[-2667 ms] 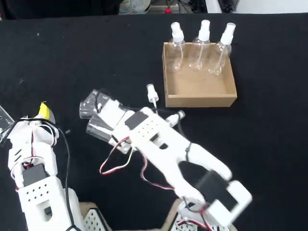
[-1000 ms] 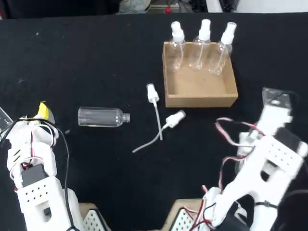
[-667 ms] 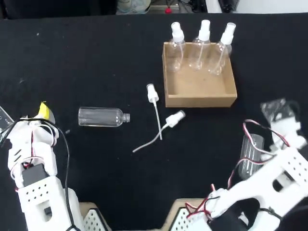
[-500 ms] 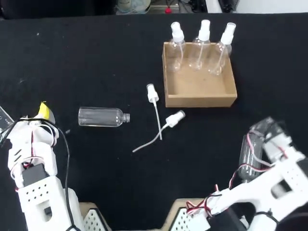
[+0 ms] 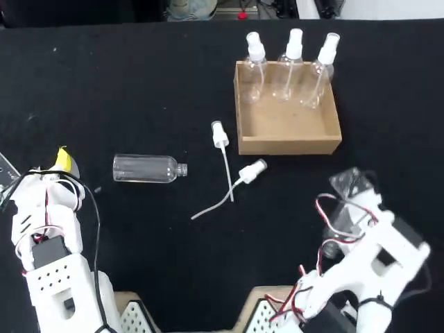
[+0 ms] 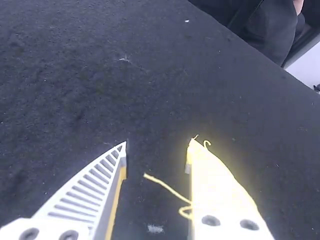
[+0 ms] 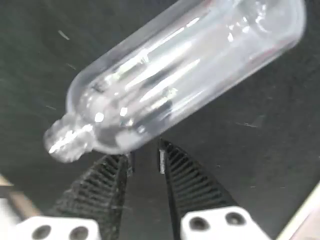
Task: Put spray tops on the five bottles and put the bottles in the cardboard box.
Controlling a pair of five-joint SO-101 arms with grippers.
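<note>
Uncapped bottle (image 7: pixel 170 75) lies on counter (image 7: pixel 260 150) just beyond right hand (image 7: pixel 144 161), long axis crosswise, neck end nearest; fingers (image 7: pixel 185 175) narrowly apart, empty.

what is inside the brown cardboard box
Three clear plastic bottles with white spray tops stand along the brown cardboard box's far wall. The near wall may hide a strip of floor.

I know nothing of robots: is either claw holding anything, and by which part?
Nothing is held. The left gripper is open and empty; the right gripper's narrow gap is empty, the capless bottle lying beyond it.
</note>
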